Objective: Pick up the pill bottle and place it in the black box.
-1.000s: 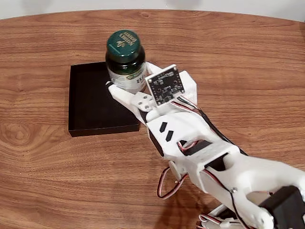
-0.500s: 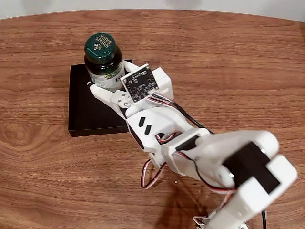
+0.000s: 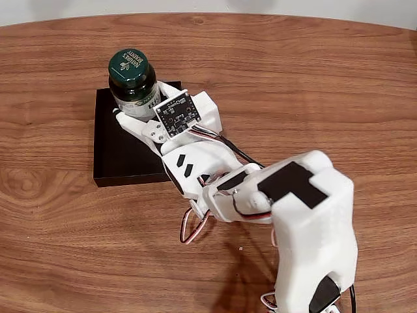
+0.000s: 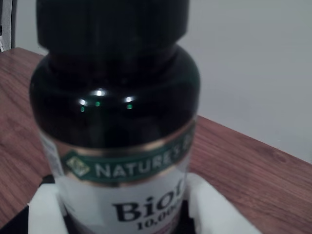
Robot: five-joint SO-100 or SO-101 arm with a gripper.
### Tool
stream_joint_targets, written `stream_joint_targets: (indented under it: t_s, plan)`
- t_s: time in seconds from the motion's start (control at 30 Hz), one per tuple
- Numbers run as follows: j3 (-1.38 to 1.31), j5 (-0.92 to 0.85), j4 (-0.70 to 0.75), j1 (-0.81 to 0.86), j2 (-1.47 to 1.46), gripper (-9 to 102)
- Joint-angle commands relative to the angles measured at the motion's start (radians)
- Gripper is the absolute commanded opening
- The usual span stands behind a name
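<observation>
The white two-finger end effector (image 3: pixel 133 112) is gripping the small dark amber-green pill bottle with its round embossed green cap (image 3: pixel 133 80), fingers clamped on the labelled body, as the wrist view confirms (image 4: pixel 117 146). The bottle is standing upright over the far part of the shallow matte black box (image 3: pixel 120 153) on the wooden counter (image 3: pixel 326 85). To place it well, the arm should be lowering straight down, keeping the bottle vertical and clear of the far wall, and releasing only once its base seems seated on the box floor.
</observation>
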Motion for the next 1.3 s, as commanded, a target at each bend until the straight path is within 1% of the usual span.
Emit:
stream_joint_targets:
  t_s: [0.0, 0.17, 0.27, 1.13, 1.27]
  plan:
    - [-0.114, 0.002, -0.074, 0.006, -0.012, 10]
    - [-0.147, 0.017, -0.153, -0.002, -0.118, 10]
    - [-0.163, 0.021, -0.175, -0.005, -0.161, 10]
    - [-0.249, 0.040, -0.187, 0.021, -0.336, 11]
    - [-0.249, 0.037, -0.192, 0.023, -0.344, 15]
